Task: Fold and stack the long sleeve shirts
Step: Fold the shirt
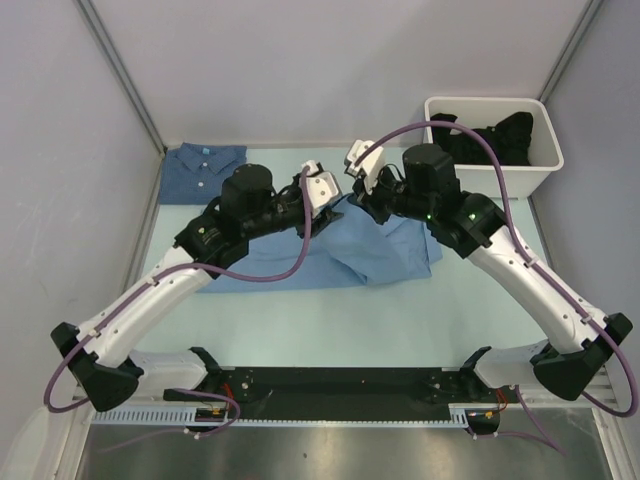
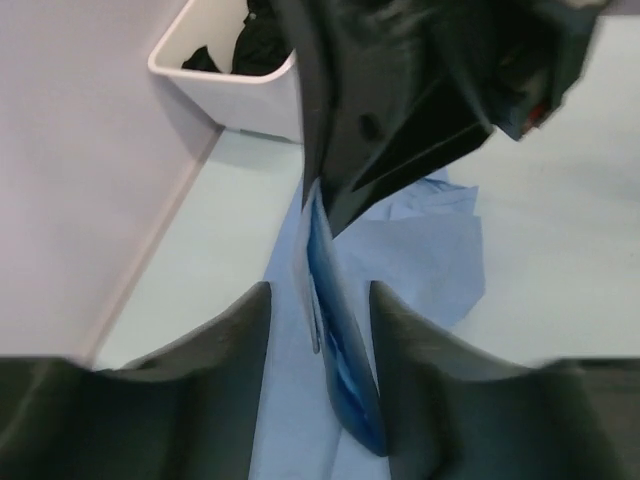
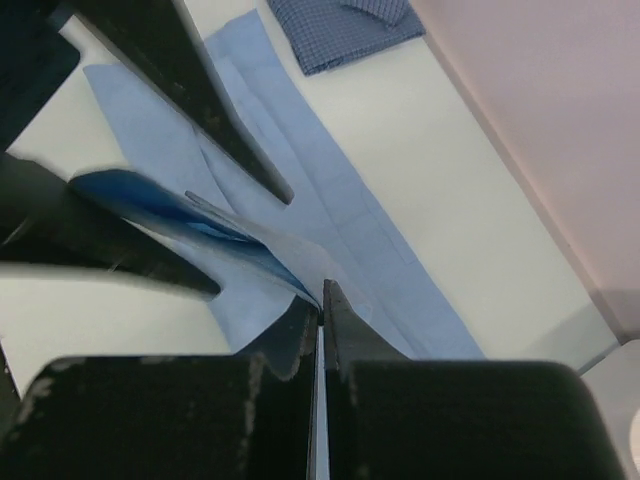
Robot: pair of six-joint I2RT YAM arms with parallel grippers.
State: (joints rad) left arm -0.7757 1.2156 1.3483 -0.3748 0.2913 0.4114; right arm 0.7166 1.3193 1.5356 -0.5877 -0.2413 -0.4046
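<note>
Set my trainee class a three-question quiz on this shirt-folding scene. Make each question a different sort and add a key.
1. True or false: the right end effector is shut on the light sky-blue cloth shirt.
2. Multiple choice: what does the white plastic bin at the table's far right hold? A) black fabric B) folded blue shirts C) nothing
3. Short answer: what stands between the open jaws of the left end effector?

Key: 1 true; 2 A; 3 a raised fold of the light sky-blue cloth shirt.
</note>
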